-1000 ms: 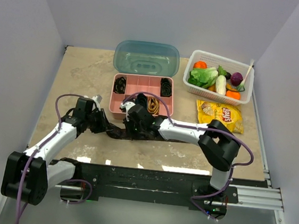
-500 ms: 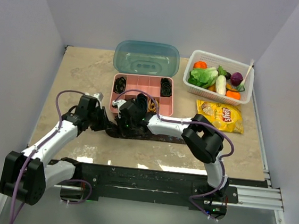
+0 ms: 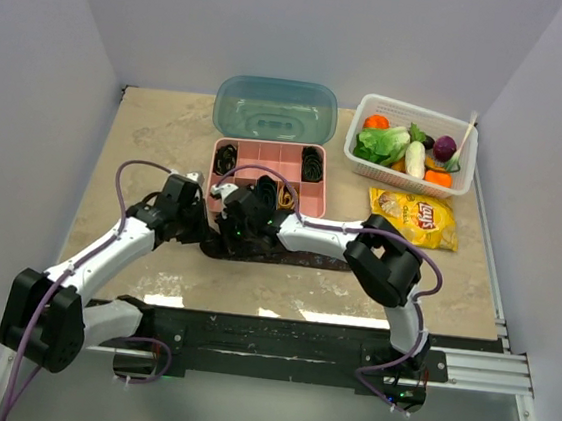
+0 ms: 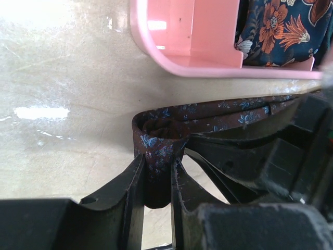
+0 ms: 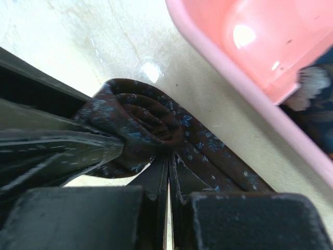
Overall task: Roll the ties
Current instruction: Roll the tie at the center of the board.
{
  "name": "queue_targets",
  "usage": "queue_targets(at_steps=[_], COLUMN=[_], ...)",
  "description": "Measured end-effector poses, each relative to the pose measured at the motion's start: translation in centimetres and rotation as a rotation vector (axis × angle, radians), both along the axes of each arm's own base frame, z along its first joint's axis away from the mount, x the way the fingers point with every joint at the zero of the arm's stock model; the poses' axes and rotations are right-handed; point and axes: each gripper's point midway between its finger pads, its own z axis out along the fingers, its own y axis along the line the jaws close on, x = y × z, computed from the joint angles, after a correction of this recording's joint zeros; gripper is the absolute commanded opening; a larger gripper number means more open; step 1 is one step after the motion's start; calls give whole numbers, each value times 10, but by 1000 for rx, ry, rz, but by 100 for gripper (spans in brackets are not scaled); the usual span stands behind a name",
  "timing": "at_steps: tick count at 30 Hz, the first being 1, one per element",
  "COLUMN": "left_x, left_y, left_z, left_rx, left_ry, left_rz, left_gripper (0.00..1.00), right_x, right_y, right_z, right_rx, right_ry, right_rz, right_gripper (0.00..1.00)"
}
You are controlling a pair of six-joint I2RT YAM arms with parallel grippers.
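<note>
The rolled tie (image 4: 156, 151) is dark maroon-brown, sprinkled with small pale-blue flowers. The box (image 4: 171, 47) is glossy pink, and its lid (image 3: 275, 109) is translucent teal. A second tie (image 4: 276, 26) inside is navy with orange blossoms. The worktop (image 3: 158, 137) is marbled beige. The left hand (image 4: 156, 179) and right hand (image 5: 167, 172) are black. The chip bag (image 3: 413, 216) is yellow.
</note>
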Motion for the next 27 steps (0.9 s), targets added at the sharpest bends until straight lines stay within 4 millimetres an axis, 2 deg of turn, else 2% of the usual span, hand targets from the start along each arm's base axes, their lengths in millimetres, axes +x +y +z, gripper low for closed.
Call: queue_targets(at_steps=[6,9,11,14,20,27], left_x=[1,-1,-1,-1,0,-3], left_y=[0,2,3,4,5,2], left_z=[0,-1,-1,-1,1,-8], left_rx=[106,163,194,247,384,512], left_ry=[12,25,28,30,45,69], left_rz=[-12,-18,-19,-19,-17,-29], left_gripper=[0,0,0,0,0,0], right_x=[14,25,31,39,46,43], right_y=[-10,-22,-31,-49,-80,-93], right_z=[29,46,50,49,32,31], right_rx=[35,56,56,42,-17,-36], right_ry=[-44,-67,-76,-79,-60,-56], right_rz=[-43,-77,-102,-140,-195,-210], right_gripper=[0,0,0,0,0,0])
